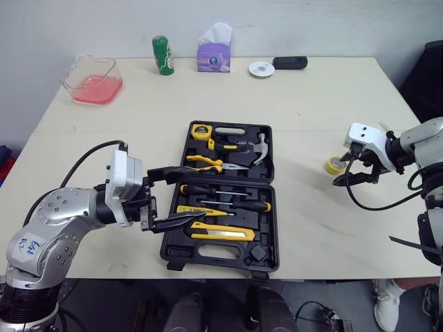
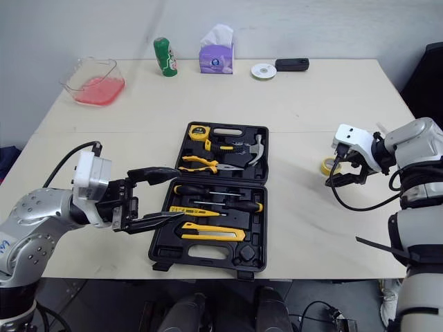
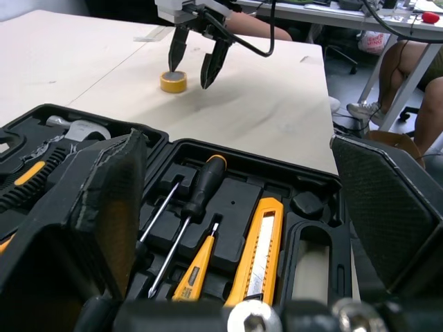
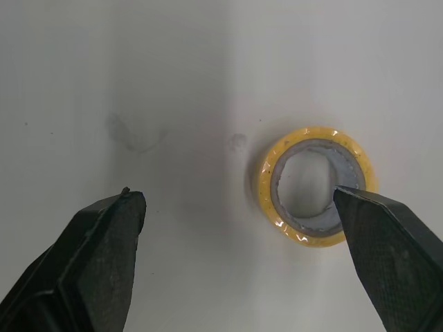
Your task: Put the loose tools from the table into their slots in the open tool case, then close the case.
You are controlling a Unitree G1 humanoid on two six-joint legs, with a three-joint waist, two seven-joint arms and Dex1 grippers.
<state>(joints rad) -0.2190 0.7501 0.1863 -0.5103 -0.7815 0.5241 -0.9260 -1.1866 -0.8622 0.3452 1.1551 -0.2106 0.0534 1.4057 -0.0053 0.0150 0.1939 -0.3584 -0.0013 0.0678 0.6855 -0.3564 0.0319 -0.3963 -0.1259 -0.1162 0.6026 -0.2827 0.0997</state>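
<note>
**Tape roll on table, both grippers open**

My right gripper [image 4: 237, 196] hangs over the yellow tape roll [image 3: 173, 83], fingers spread apart. The roll lies flat on the table [image 1: 311, 90], right of the open tool case [image 1: 266, 128]. My left gripper [image 2: 181, 194] is spread wide too, at the case's left edge.

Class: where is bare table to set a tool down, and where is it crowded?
Free: the band between tool case and tissue box; the strip between case and tape roll. Crowded: the case's left edge at the left gripper; the tape roll, under the right gripper.
</note>
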